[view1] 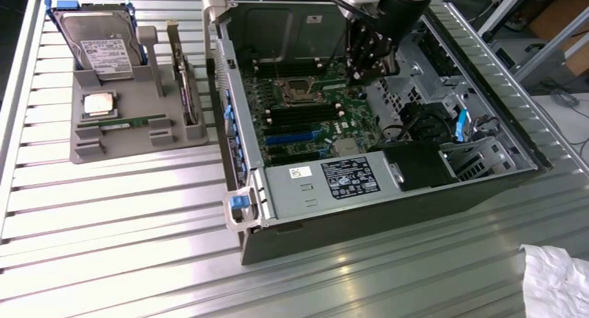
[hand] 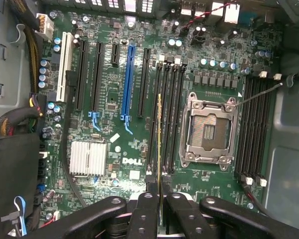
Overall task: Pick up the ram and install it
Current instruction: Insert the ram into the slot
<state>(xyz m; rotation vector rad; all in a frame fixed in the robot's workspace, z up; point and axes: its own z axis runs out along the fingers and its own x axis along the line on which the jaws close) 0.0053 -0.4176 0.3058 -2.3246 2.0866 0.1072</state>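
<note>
Wrist view puts the ram (hand: pixel 160 144) edge-on between your gripper (hand: pixel 160 209) fingers, clamped by its long edge and hanging over the black memory slots (hand: pixel 167 114) beside the empty processor socket (hand: pixel 208 128). Treat it as light, stiff and thin, but fragile: hold it by the bare board edges, square to the slot, and never by the chips. Your arm (view1: pixel 382 28) reaches down from above into the open computer case (view1: pixel 368 214), wrist pointing straight at the motherboard (view1: pixel 313 121). A second stick (view1: pixel 115 125) lies in the grey tray (view1: pixel 110 152) outside the case.
</note>
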